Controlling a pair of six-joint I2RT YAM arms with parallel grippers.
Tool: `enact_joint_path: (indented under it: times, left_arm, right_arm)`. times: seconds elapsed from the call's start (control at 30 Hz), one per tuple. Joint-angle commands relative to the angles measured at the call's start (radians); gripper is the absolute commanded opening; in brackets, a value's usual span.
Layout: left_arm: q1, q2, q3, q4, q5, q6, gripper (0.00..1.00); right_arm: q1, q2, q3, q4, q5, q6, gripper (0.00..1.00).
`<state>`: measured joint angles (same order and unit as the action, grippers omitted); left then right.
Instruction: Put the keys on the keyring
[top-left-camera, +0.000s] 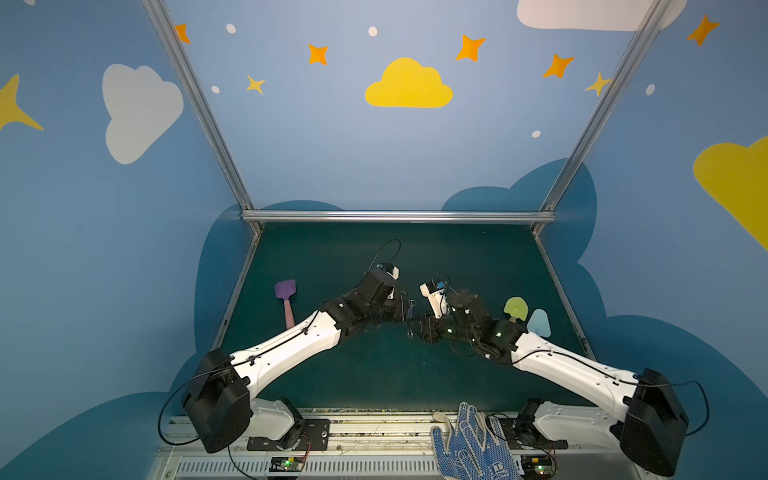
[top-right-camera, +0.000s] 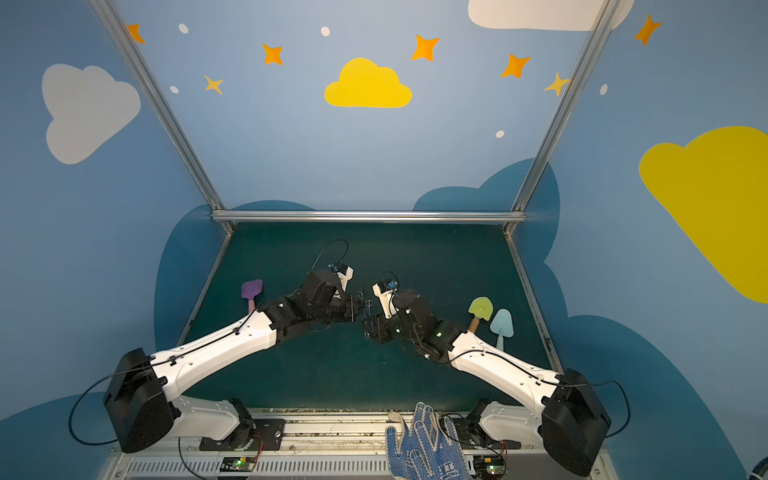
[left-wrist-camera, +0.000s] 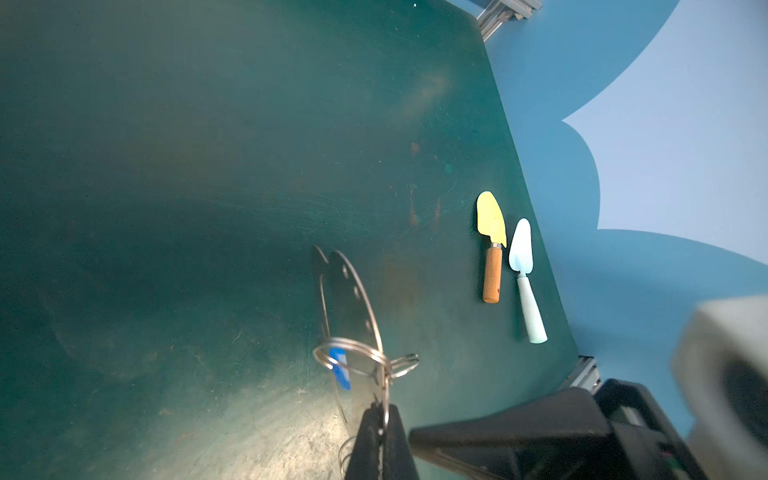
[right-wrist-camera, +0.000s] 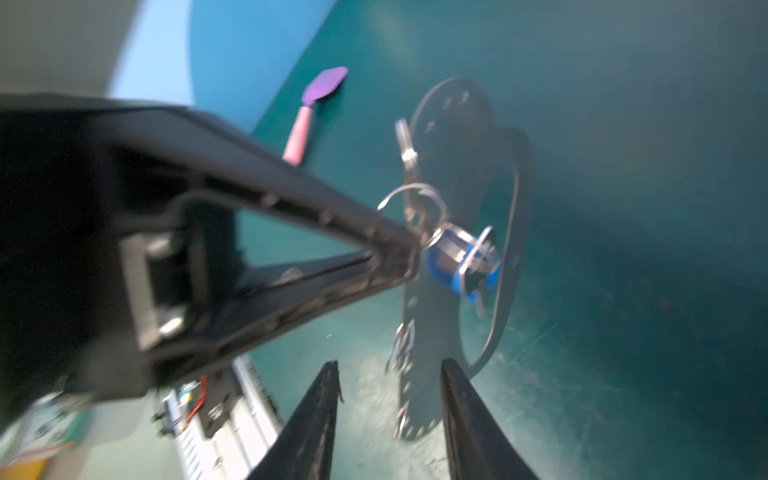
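Grey metal keyring (right-wrist-camera: 457, 166) hangs mid-table. The left gripper (right-wrist-camera: 410, 253), reaching in from eight o'clock, is pinched tight on one of its split rings (right-wrist-camera: 415, 199). The blue-tagged keys (right-wrist-camera: 461, 266) look threaded on there. The right gripper (right-wrist-camera: 390, 363), from four o'clock, has its jaws apart. I'd guess little is left beyond letting go.

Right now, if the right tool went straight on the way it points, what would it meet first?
Most likely the keyring: its grey plate's lower end shows between the fingers of the open right tool, dead ahead. The picture is blurred, so how far off it hangs I cannot tell.
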<state>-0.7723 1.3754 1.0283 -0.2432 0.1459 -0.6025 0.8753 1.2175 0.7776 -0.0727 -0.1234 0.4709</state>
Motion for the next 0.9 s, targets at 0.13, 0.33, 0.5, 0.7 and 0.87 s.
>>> enact_joint_path:
  times: [0.13,0.33,0.5,0.7,0.87]
  left_arm:
    - [0.014,-0.032,0.018,0.038,-0.002,-0.053,0.04]
    - [0.028,-0.037,0.021,0.036,0.023,-0.079,0.04]
    - [0.037,-0.035,0.021,0.046,0.040,-0.096,0.04]
    - [0.049,-0.050,0.023,0.059,0.050,-0.108,0.18]
    - [0.063,-0.095,0.007,0.056,0.036,-0.107,0.39]
  right_arm:
    - [0.037,0.051,0.047,-0.037,0.160,-0.014,0.41]
    - [0.061,0.062,0.058,-0.056,0.213,-0.036,0.27]
    - [0.080,0.061,0.066,-0.069,0.249,-0.060,0.06]
    - [0.088,0.029,0.047,-0.057,0.264,-0.073,0.00]
    - [0.073,-0.012,0.027,-0.044,0.276,-0.026,0.00]
